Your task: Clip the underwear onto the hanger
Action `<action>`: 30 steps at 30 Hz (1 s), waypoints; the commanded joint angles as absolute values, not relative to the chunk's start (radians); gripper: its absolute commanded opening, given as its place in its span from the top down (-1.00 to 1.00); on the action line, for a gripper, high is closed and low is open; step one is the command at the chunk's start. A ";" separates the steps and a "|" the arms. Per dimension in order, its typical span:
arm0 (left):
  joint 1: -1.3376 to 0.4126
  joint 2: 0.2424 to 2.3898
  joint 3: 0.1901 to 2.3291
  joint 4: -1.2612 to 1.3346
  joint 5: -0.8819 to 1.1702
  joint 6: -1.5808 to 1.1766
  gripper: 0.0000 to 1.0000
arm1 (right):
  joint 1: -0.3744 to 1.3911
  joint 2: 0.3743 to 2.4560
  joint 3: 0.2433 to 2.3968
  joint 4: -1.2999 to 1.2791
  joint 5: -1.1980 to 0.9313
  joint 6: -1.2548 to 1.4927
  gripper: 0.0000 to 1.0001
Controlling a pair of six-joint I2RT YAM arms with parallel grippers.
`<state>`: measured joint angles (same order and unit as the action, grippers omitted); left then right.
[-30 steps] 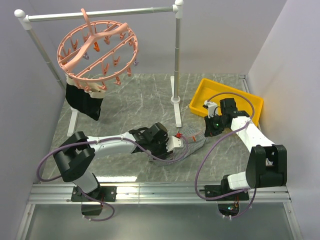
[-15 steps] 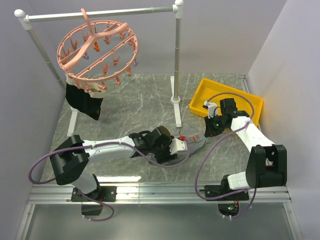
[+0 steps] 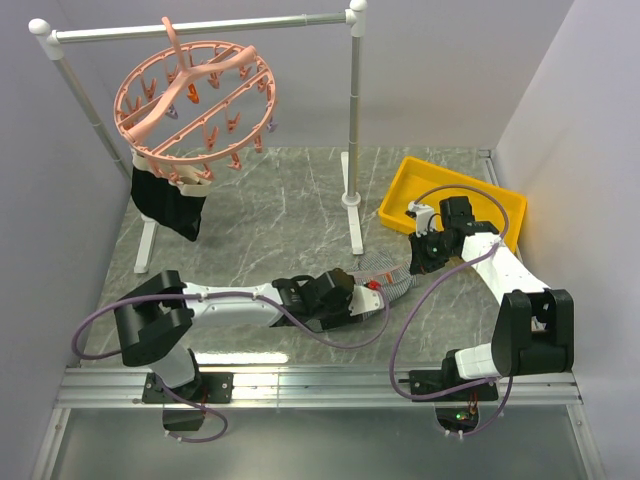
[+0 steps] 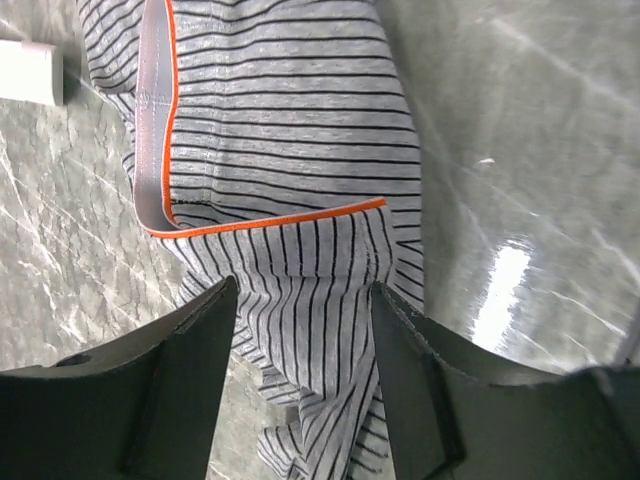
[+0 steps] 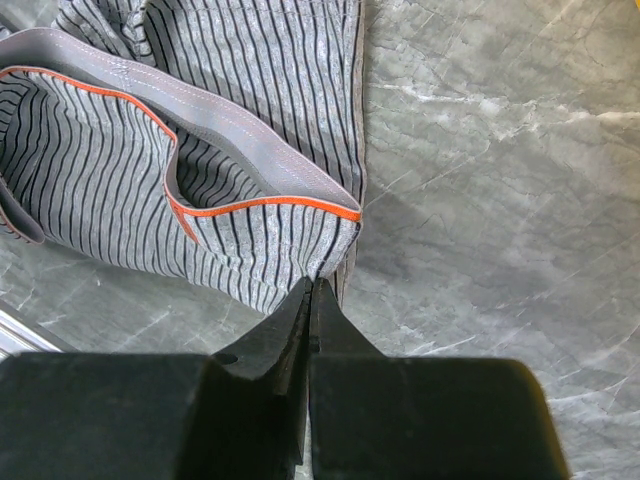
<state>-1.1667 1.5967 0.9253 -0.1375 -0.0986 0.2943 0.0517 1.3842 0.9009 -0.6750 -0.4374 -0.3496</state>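
The underwear (image 3: 393,276), grey with fine dark stripes and an orange-edged waistband, lies crumpled on the marble table between my two arms. My left gripper (image 3: 365,295) is open and low over it. In the left wrist view the striped cloth (image 4: 300,200) runs between the two black fingers (image 4: 190,360), which stand apart from it. My right gripper (image 3: 413,264) is shut on the underwear's waistband corner (image 5: 300,235), its fingertips (image 5: 312,290) pinched together. The pink hanger (image 3: 195,95) hangs from the grey rail at the far left, with several clips dangling.
A black cloth (image 3: 170,208) hangs below the hanger. The rail's right post (image 3: 355,150) stands just behind the underwear, and its white foot (image 4: 30,72) shows beside the cloth. A yellow bin (image 3: 455,200) sits at the right rear, behind my right arm.
My left arm has barely moved, but its gripper has opened wider over the underwear. My right arm and the hanger have not moved.
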 commanded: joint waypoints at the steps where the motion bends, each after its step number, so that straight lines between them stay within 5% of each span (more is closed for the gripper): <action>1: -1.186 1.629 0.974 -0.104 -0.181 0.308 -0.22 | 0.045 1.384 0.914 -0.667 -0.436 -0.351 1.00; 20: -1.224 1.696 1.008 -0.094 -0.098 0.316 -0.21 | 0.046 1.393 0.917 -0.666 -0.442 -0.348 1.00; 30: -1.190 1.620 0.988 -0.133 -0.089 0.293 0.56 | 0.046 1.385 0.914 -0.664 -0.445 -0.353 1.00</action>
<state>-1.2102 1.6962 0.9710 -0.1314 -0.0990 0.3130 0.0517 1.3941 0.9009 -0.6746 -0.4377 -0.3492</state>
